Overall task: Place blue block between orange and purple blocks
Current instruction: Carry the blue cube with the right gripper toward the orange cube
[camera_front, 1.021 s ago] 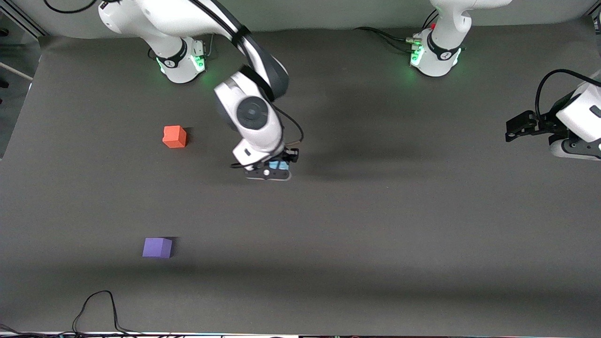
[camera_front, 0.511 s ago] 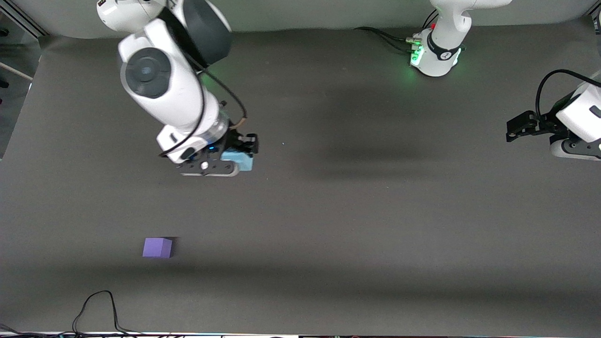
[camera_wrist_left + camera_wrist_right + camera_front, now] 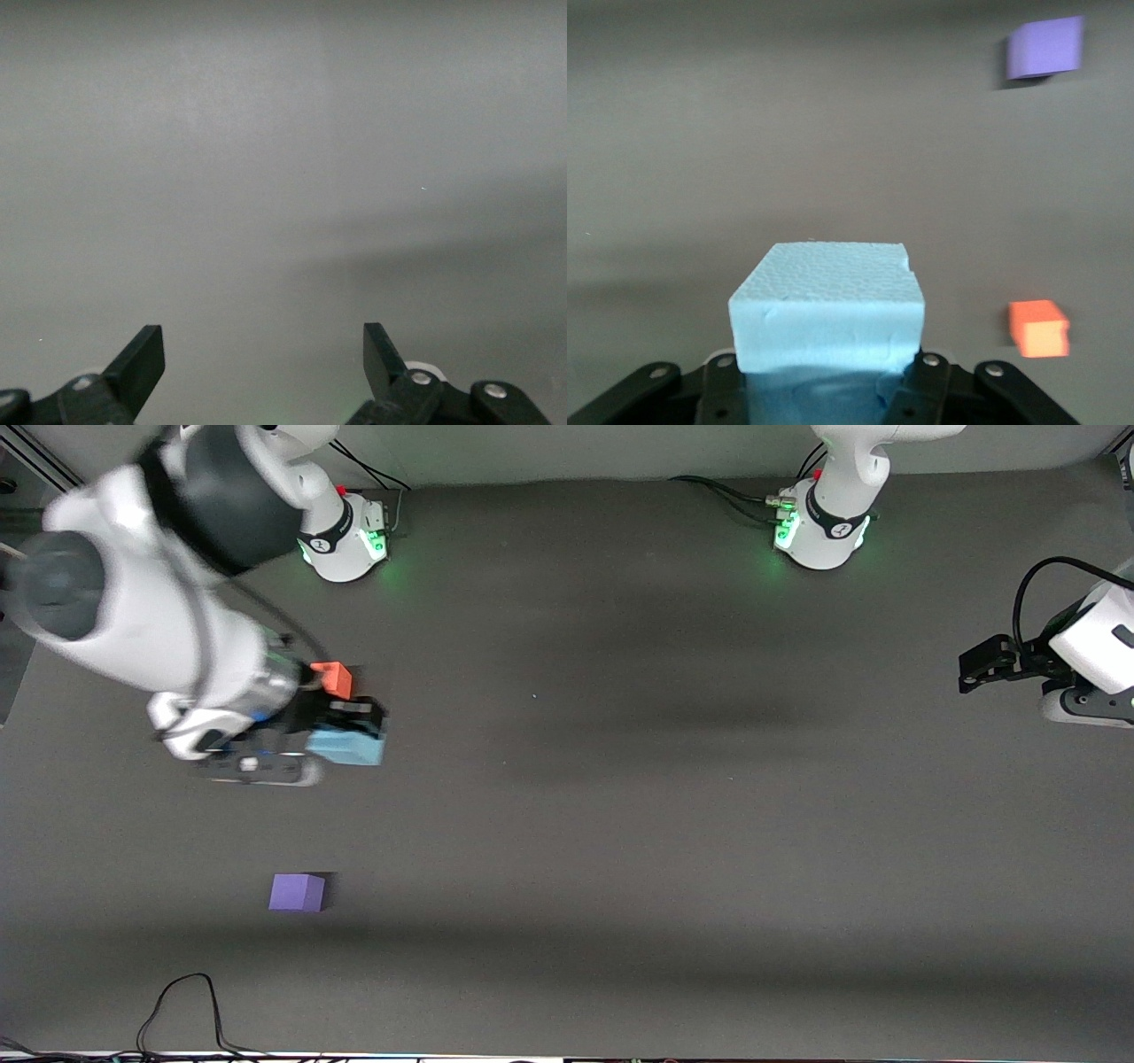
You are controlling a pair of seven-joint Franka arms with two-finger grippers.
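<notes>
Carrying the blue block (image 3: 347,745) in the right gripper (image 3: 341,731), fingers clamped tight against the cube's sides, up in the air above the worktop (image 3: 673,824) toward the right arm's end. Hanging over the stretch of mat just beside the orange block (image 3: 334,678), with the white wrist and dark joint of the right arm covering part of that cube in the front view. Showing, in the right wrist view, the blue block (image 3: 827,305) filling the space between the jaws, pebbled foam face up, a small notch cut into one upper edge.

Sitting on the worktop near the right arm's end, the orange block, closer to the robots' edge. Lying well apart from it, the purple block (image 3: 298,892), closer to the front camera's edge and roughly in line with the orange one. Appearing small in the right wrist view: the purple block (image 3: 1044,47) and the orange block (image 3: 1038,327), both resting flat on the grey mat.

Waiting at the left arm's end of the worktop, the left gripper (image 3: 974,669), raised off the mat, fingers spread wide with nothing between them; looking down, in the left wrist view, on bare grey surface past the left gripper (image 3: 263,363).

Trailing along the front camera's edge, a black cable (image 3: 182,1001) looping onto the mat.
</notes>
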